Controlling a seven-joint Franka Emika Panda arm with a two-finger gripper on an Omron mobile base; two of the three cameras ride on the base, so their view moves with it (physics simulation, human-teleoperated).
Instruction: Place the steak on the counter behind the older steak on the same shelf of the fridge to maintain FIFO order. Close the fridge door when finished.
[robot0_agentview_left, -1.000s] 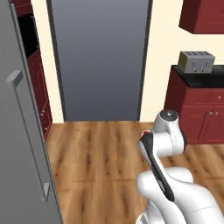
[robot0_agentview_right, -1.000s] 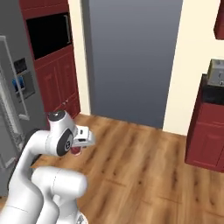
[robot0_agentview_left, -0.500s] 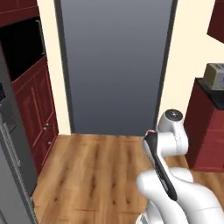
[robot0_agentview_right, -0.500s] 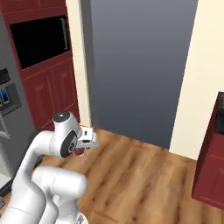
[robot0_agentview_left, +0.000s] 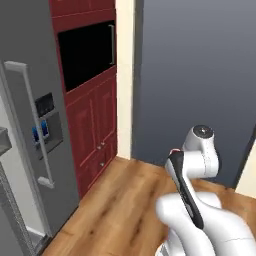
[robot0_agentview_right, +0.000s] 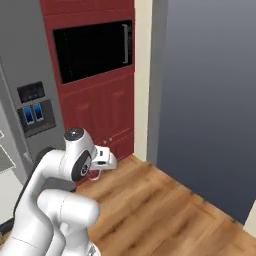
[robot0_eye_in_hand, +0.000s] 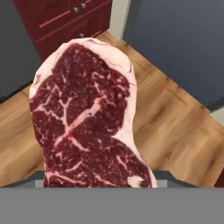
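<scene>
Right now the steak (robot0_eye_in_hand: 87, 118) sits close against the hand camera, dark red with pale marbling, its fat rim running up toward one o'clock; the jaws are clenched on it, carried low in front of the robot; in the right base view the gripper (robot0_agentview_right: 101, 161) hangs at seven o'clock with a sliver of red under it.

What has just changed: over the last second the whole picture has swung, so that is the base turning, not the kitchen moving; the toaster and counter that were out at three o'clock have gone, and the fridge (robot0_agentview_left: 30, 125) with its blue-lit dispenser panel (robot0_agentview_right: 34, 114) has come in at nine o'clock; that reads as the carry leg, steak in hand, heading for the shelf.

Farther out, the wooden floor (robot0_agentview_left: 115, 210); then the red cabinets (robot0_agentview_left: 97, 125) with a black oven (robot0_agentview_right: 92, 49) set in them at eleven o'clock.

Containers: a grey door bin (robot0_agentview_left: 4, 140) edges in at far nine o'clock; I cannot tell its contents.
</scene>
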